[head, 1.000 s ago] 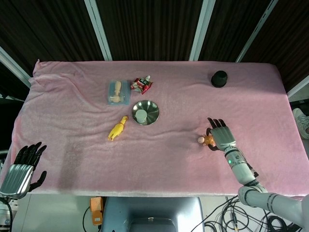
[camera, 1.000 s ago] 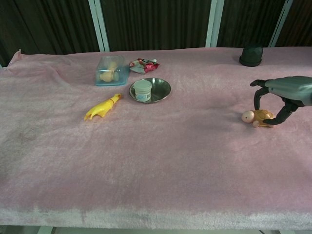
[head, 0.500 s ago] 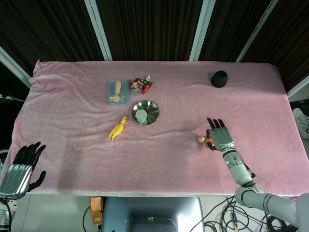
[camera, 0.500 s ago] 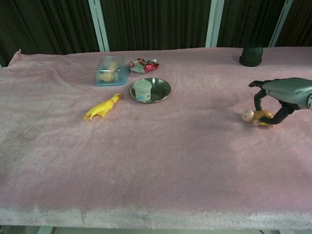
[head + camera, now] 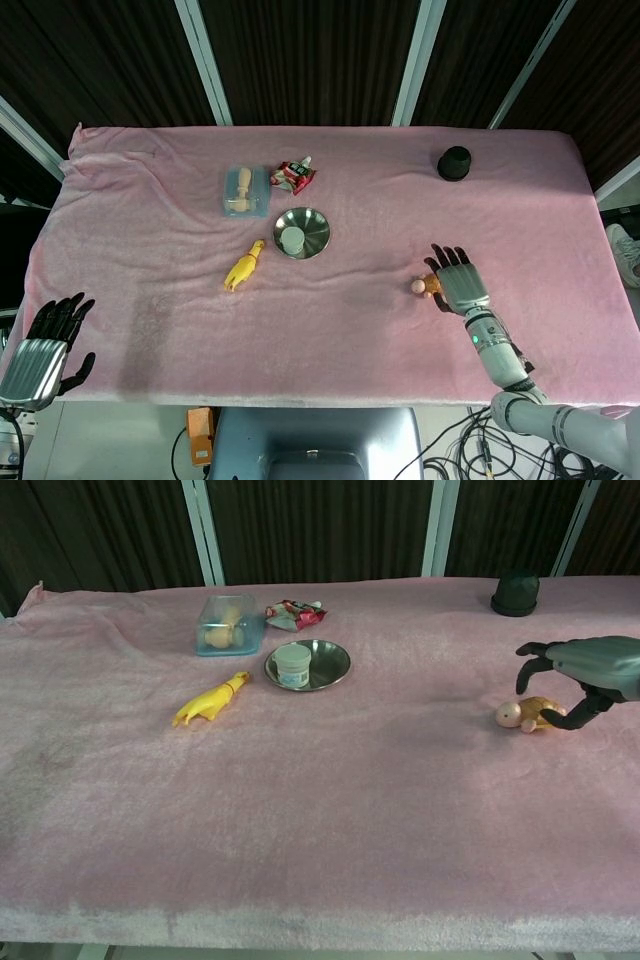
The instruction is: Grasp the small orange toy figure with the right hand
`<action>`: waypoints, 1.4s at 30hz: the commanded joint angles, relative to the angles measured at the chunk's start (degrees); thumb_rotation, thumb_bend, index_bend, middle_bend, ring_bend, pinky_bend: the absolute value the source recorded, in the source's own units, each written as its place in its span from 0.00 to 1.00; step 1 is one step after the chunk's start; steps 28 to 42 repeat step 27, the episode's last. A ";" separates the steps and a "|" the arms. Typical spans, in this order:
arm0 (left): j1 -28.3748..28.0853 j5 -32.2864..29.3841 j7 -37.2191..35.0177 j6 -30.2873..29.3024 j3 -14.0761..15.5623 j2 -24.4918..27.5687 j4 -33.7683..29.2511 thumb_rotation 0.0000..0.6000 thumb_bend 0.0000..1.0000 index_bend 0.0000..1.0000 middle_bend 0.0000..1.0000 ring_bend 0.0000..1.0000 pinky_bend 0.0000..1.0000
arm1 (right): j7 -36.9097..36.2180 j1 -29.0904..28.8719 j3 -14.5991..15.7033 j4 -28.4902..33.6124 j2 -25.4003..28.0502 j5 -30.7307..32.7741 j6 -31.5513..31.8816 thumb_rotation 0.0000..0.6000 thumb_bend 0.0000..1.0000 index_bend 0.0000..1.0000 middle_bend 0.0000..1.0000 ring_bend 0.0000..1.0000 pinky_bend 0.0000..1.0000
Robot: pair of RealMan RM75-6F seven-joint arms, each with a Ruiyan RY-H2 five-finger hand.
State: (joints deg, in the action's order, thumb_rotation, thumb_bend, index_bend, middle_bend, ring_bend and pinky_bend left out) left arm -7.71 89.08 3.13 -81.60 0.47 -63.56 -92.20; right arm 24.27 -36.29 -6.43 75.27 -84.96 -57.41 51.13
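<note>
The small orange toy figure (image 5: 527,714) lies on the pink cloth (image 5: 330,800) at the right side of the chest view, its pale round head pointing toward frame left. In the head view the same figure (image 5: 424,286) sits right of centre, in the lower half of the frame. The right hand (image 5: 585,675) arches over it from the right edge: dark fingers (image 5: 528,662) curl down on the far side of the toy, and another comes down at its near right side. The fingers frame the toy closely, but whether they press on it cannot be told, so the hand's state is unclear. From above, the right hand (image 5: 456,278) covers the figure's right part, leaving the head and a little of the body showing at its left.

The left hand (image 5: 45,345) hangs at the lower left corner of the head view, over the cloth's near left corner, holding nothing, fingers loosely apart.

In the upper left half of the chest view sit a clear box (image 5: 228,625), a red wrapper (image 5: 294,612), a metal dish (image 5: 325,664) with a small white jar (image 5: 292,666) in it, and a yellow rubber chicken (image 5: 211,700). A black cap (image 5: 515,593) stands at the upper right.
</note>
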 commanded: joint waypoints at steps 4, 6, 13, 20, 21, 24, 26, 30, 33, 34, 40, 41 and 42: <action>-0.10 0.03 0.05 0.08 -0.04 -0.10 -0.04 1.00 0.42 0.00 0.00 0.00 0.02 | 0.36 1.76 0.83 6.50 3.80 -3.17 4.09 1.00 0.34 0.00 0.00 0.00 0.01; -0.08 0.10 0.13 0.03 0.00 -0.13 -0.03 1.00 0.42 0.00 0.00 0.00 0.02 | 1.63 3.66 2.15 12.13 6.99 -5.27 7.65 1.00 0.34 0.00 0.00 0.00 0.01; 0.91 3.33 -1.64 -4.41 -0.09 -1.27 2.17 1.00 0.42 0.00 0.00 0.00 0.02 | -4.18 26.33 12.09 20.87 12.43 -24.19 45.24 1.00 0.34 0.00 0.00 0.00 0.00; 1.10 3.35 -0.44 -4.75 -0.14 -1.70 2.20 1.00 0.42 0.00 0.00 0.00 0.02 | -10.12 28.05 11.18 17.45 13.02 -26.74 44.51 1.00 0.34 0.00 0.00 0.00 0.00; 1.14 3.20 -0.28 -4.73 -0.17 -1.66 2.02 1.00 0.42 0.00 0.00 0.00 0.02 | -9.99 27.93 11.09 17.35 13.05 -26.72 43.71 1.00 0.34 0.00 0.00 0.00 0.00; 1.34 3.29 0.47 -5.28 -0.30 -1.61 1.61 1.00 0.42 0.00 0.00 0.00 0.02 | -8.83 27.85 10.31 16.76 12.73 -26.87 42.59 1.00 0.34 0.00 0.00 0.00 0.00; 1.48 3.43 0.57 -5.29 -0.06 -1.49 1.44 1.00 0.42 0.00 0.00 0.00 0.02 | -8.85 27.98 9.30 16.13 12.19 -26.78 42.56 1.00 0.34 0.00 0.00 0.00 0.00; 1.58 3.32 0.70 -5.37 -0.07 -1.45 1.39 1.00 0.42 0.00 0.00 0.00 0.02 | -8.99 28.07 8.98 15.94 12.02 -26.76 42.50 1.00 0.34 0.00 0.00 0.00 0.00; 1.58 3.32 0.70 -5.37 -0.07 -1.45 1.39 1.00 0.42 0.00 0.00 0.00 0.02 | -8.99 28.07 8.98 15.94 12.02 -26.76 42.50 1.00 0.34 0.00 0.00 0.00 0.00; 1.58 3.32 0.70 -5.37 -0.07 -1.45 1.39 1.00 0.42 0.00 0.00 0.00 0.02 | -8.99 28.07 8.98 15.94 12.02 -26.76 42.50 1.00 0.34 0.00 0.00 0.00 0.00; 1.58 3.32 0.70 -5.37 -0.07 -1.45 1.39 1.00 0.42 0.00 0.00 0.00 0.02 | -8.99 28.07 8.98 15.94 12.02 -26.76 42.50 1.00 0.34 0.00 0.00 0.00 0.00; 1.58 3.32 0.70 -5.37 -0.07 -1.45 1.39 1.00 0.42 0.00 0.00 0.00 0.02 | -8.99 28.07 8.98 15.94 12.02 -26.76 42.50 1.00 0.34 0.00 0.00 0.00 0.00; 1.58 3.32 0.70 -5.37 -0.07 -1.45 1.39 1.00 0.42 0.00 0.00 0.00 0.02 | -8.99 28.07 8.98 15.94 12.02 -26.76 42.50 1.00 0.34 0.00 0.00 0.00 0.00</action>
